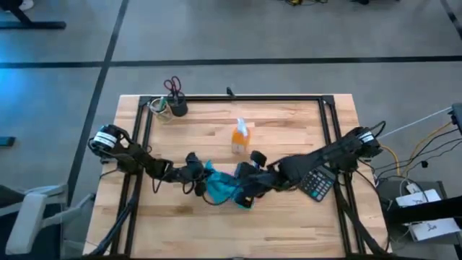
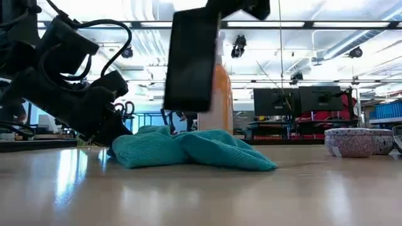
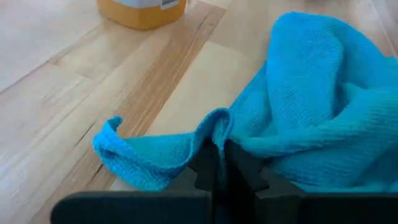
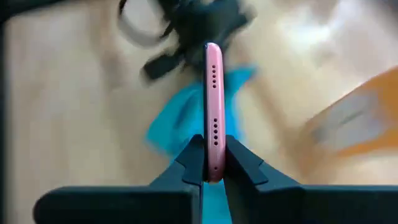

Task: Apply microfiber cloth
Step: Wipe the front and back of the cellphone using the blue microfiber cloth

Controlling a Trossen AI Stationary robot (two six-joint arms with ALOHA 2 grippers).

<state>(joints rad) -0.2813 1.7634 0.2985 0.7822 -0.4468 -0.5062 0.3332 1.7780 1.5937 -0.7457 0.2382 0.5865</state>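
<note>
Nearest the camera, the cloth (image 2: 188,149) lies crumpled on the desk (image 2: 201,194), bunched into 2 soft mounds. The left gripper (image 3: 219,163) has its jaws closed narrow on a raised fold at the cloth's edge, low against the desk. The right gripper (image 4: 212,163) is clamped on the edge of a phone (image 4: 212,106), pink along its rim, held on edge just above the cloth and just beside the left gripper; in the low view the phone's dark face (image 2: 191,59) hangs clear of the fabric.

Step in hand, as judged: cloth and phone are each gripped and brought close, but the wipe has not begun, for no contact between them is visible. The next move calls for lowering the phone onto the cloth, while the left gripper holds the pinched fold in place.

Beyond the 2 grippers stands an orange bottle (image 1: 240,137), near enough to be knocked by a wide sweep. A calculator (image 1: 317,183) lies beneath the right arm. A cup with scissors (image 1: 175,101) stands well apart, at the far side of the left arm. A patterned bowl (image 2: 350,142) sits off to one side.
</note>
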